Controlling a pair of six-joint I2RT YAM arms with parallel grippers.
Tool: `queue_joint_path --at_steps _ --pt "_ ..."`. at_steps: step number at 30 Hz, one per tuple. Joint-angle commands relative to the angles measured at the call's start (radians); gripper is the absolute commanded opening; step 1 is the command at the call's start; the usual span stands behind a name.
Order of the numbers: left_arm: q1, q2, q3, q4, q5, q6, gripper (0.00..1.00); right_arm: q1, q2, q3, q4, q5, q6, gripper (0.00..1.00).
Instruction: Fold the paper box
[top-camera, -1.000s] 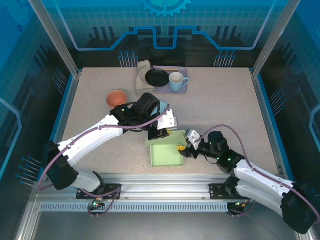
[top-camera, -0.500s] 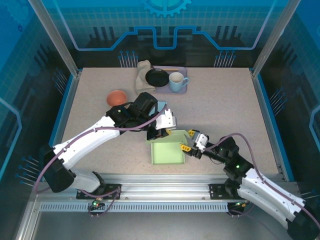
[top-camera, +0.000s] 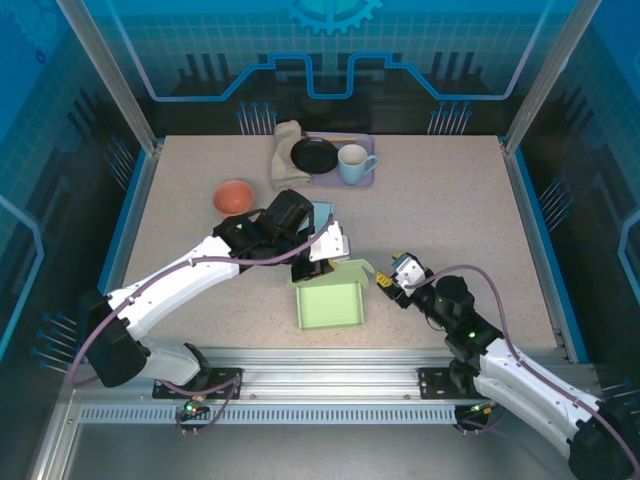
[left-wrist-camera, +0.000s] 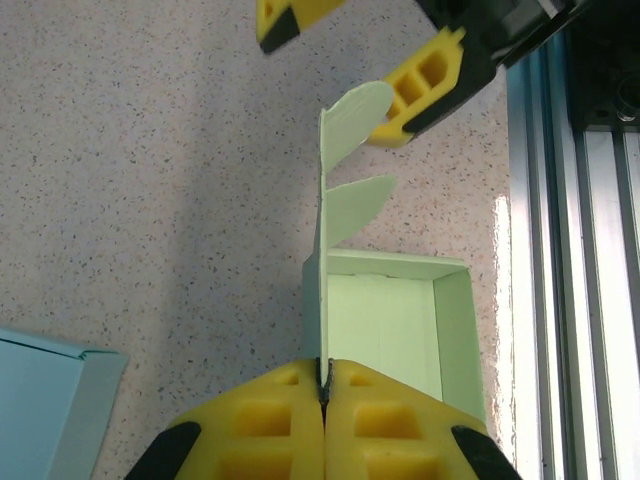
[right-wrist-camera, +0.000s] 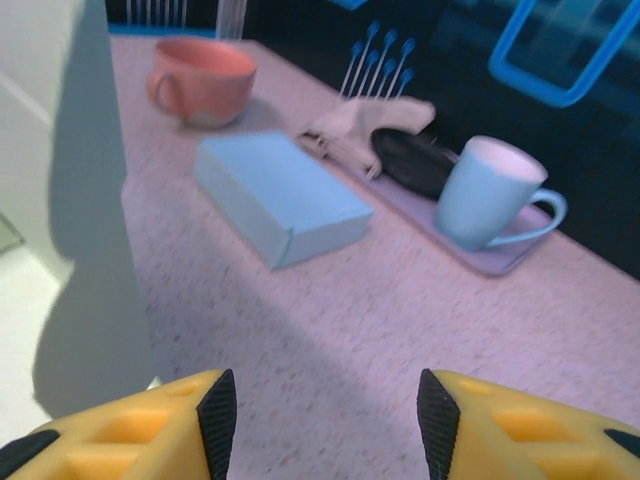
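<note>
**Paper box** (top-camera: 330, 305) (left-wrist-camera: 385, 320): pale green thin card, a shallow open rectangle. It lies flat on the speckled, matte bench (top-camera: 450, 220), just beyond the grooved aluminium rail (top-camera: 330, 365). Its far wall stands upright. From the left wrist you see that wall edge-on, ending in two rounded tabs.

**Left jaws:** pressed together near the middle of that upright wall. The card is pinched between the yellow, ribbed fingers (left-wrist-camera: 270, 420), whose bases the frame cuts off.

**Right jaws:** apart, at the box's far right corner. One yellow finger (left-wrist-camera: 430, 80) sits at the tip of the upper tab; you cannot tell whether it touches. The other is cropped by the frame's top edge.

**Just beyond the paper box:** a light blue box (right-wrist-camera: 280, 200) (top-camera: 322, 213), a closed, flat, sharp-edged carton. From above, the left arm hides most of it.

**Beyond and left of the paper box:** a glossy orange cup (top-camera: 234, 195) (right-wrist-camera: 203, 80). Its handle shows from the right wrist.

**Farthest from the paper box:** a lilac tray (top-camera: 365, 183) (right-wrist-camera: 500, 255). It carries a smooth blue mug (top-camera: 353, 163) (right-wrist-camera: 490, 195) and a round black plate (top-camera: 315, 155) (right-wrist-camera: 415, 160). A crumpled beige cloth (top-camera: 285, 150) (right-wrist-camera: 350, 135) hides the tray's left end.
</note>
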Motion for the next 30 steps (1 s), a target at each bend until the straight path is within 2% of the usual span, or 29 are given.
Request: queue_joint_path --at_steps 1,8,19,30 --pt "0.006 -0.058 -0.015 0.024 0.046 0.001 0.01 -0.006 0.015 0.030 0.040 -0.108 -0.037 0.52" --pt "0.006 -0.050 -0.005 0.012 0.087 0.002 0.01 0.001 0.025 0.029 0.056 -0.224 -0.043 0.51" --pt "0.005 -0.046 0.011 -0.018 0.157 0.008 0.02 0.032 0.014 0.045 0.047 -0.270 -0.065 0.51" --pt "0.006 -0.025 0.031 -0.048 0.189 0.021 0.02 0.037 0.107 0.111 0.023 -0.384 -0.135 0.50"
